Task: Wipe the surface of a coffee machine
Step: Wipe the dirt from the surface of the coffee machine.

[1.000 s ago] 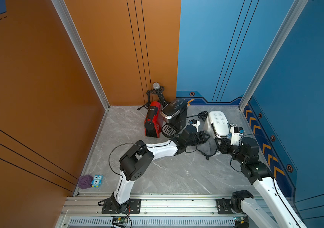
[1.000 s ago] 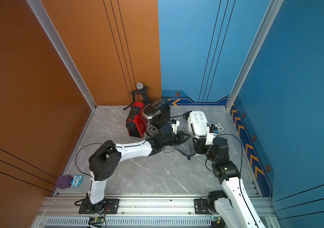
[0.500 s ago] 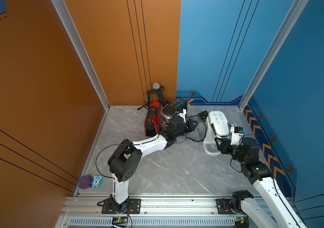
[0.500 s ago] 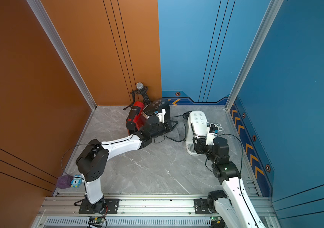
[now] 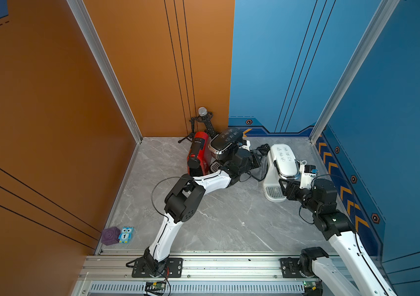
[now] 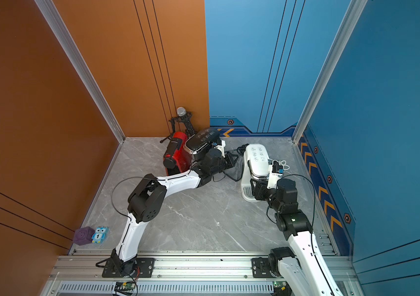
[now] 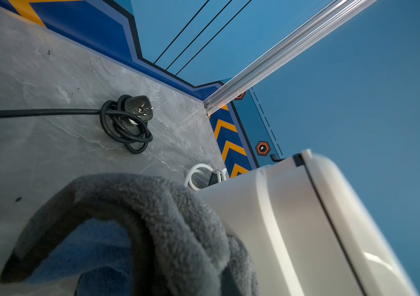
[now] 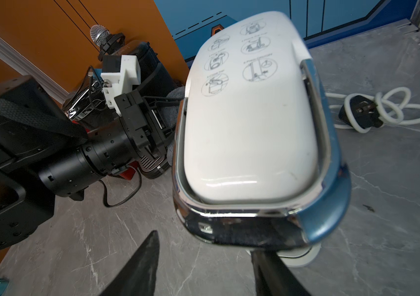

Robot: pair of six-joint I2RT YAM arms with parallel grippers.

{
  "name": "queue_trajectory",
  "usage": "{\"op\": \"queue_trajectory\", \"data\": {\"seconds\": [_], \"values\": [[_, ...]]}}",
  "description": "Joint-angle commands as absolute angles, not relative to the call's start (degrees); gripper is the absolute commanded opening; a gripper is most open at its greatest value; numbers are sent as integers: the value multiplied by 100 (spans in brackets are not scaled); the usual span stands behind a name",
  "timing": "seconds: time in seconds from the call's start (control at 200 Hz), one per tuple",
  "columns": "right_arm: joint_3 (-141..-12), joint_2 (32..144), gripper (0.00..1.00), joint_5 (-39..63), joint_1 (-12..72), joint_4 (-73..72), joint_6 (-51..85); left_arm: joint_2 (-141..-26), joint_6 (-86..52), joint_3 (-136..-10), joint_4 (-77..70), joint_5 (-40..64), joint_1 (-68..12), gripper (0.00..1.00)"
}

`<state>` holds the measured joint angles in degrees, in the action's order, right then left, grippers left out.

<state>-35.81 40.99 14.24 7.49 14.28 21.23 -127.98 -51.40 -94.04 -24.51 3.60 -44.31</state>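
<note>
Left gripper (image 5: 259, 164) is between the black machine (image 5: 225, 143) and the white coffee machine (image 5: 282, 164), at far right.
Its lid carries six line pictograms; their captions are too small to read. Left gripper is clenched on a grey cloth (image 7: 168, 217) touching that machine's left side. Right gripper (image 8: 203, 246) sits at its near end, fingers parted, nothing clamped between them. Lettering on the red machine (image 5: 198, 156) is illegible. Owl tile (image 5: 125, 234), near left, reads "1".
</note>
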Motion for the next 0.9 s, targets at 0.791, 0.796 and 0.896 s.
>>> {"op": "queue_trajectory", "data": {"seconds": [0.791, 0.796, 0.896], "values": [[-3577, 3935, 58, 1371, 712, 1335, 2014, -12301, -4747, -9329, -1626, 491, -5102, 0], [-3577, 3932, 58, 1371, 712, 1336, 2013, -12290, -4742, -9332, -1630, 483, -5100, 0], [-3585, 3904, 58, 1380, 712, 1358, 2013, -12080, -4464, -9372, -1620, 223, -5122, 0]]}}
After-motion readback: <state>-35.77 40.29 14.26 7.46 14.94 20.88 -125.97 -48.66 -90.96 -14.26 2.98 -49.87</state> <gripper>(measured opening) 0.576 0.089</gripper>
